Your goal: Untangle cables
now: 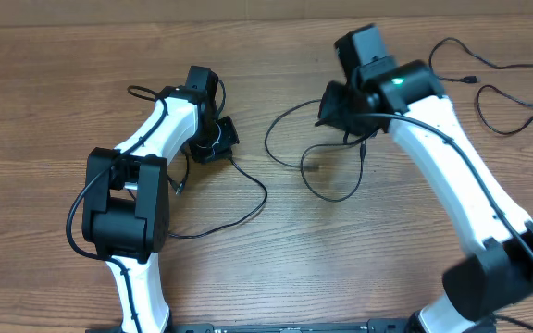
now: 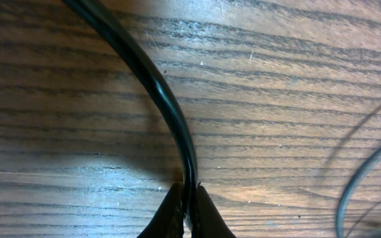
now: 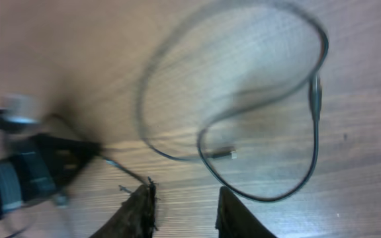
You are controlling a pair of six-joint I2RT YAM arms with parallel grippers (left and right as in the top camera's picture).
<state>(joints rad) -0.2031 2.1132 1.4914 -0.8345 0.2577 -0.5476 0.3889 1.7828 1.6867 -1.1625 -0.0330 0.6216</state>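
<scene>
Thin black cables lie on the wooden table. My left gripper [image 1: 213, 141] is shut on one cable [image 1: 259, 190] that curls right and back down toward the left arm. In the left wrist view the closed fingers [image 2: 189, 210] pinch this cable [image 2: 157, 86]. A second cable [image 1: 333, 196] forms loops at the table's middle and has a silver-tipped plug [image 1: 311, 168]. My right gripper [image 1: 336, 106] hovers at the top of those loops. In the right wrist view its fingers [image 3: 187, 201] are open and empty above the loop [image 3: 315, 132] and the silver tip [image 3: 227, 154].
A third thin cable [image 1: 502, 91] lies apart at the far right back of the table. The left arm's gripper shows blurred at the left of the right wrist view [image 3: 25, 175]. The arms' own thicker black wires run along their white links.
</scene>
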